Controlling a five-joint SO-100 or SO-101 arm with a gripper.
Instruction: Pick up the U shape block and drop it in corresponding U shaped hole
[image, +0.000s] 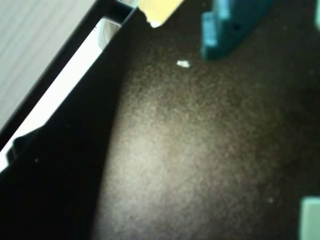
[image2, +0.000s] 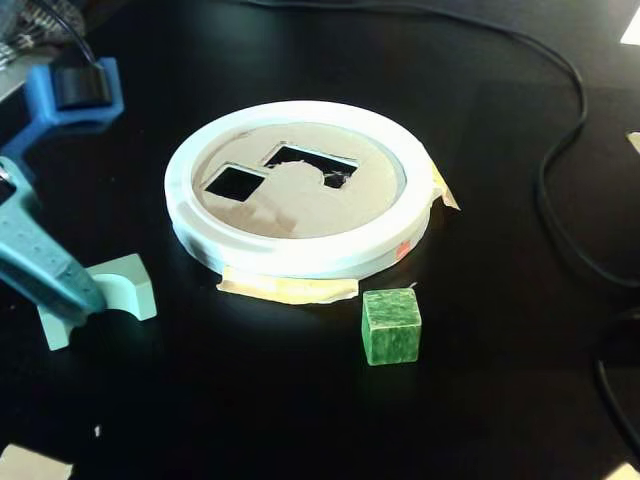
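The U shape block is pale mint and lies on the black table at the left of the fixed view, arch side facing front. A pale corner at the bottom right of the wrist view looks like the same block. My teal gripper comes down from the left and its tip overlaps the block's left part; I cannot tell whether it touches. Only one teal finger shows in the wrist view, so its opening is unclear. The white ring holds a cardboard top with a U shaped hole and a square hole.
A green cube stands in front of the ring. Yellow tape holds the ring down. A blue holder sits at the back left. A black cable runs along the right. A black edge crosses the wrist view's left.
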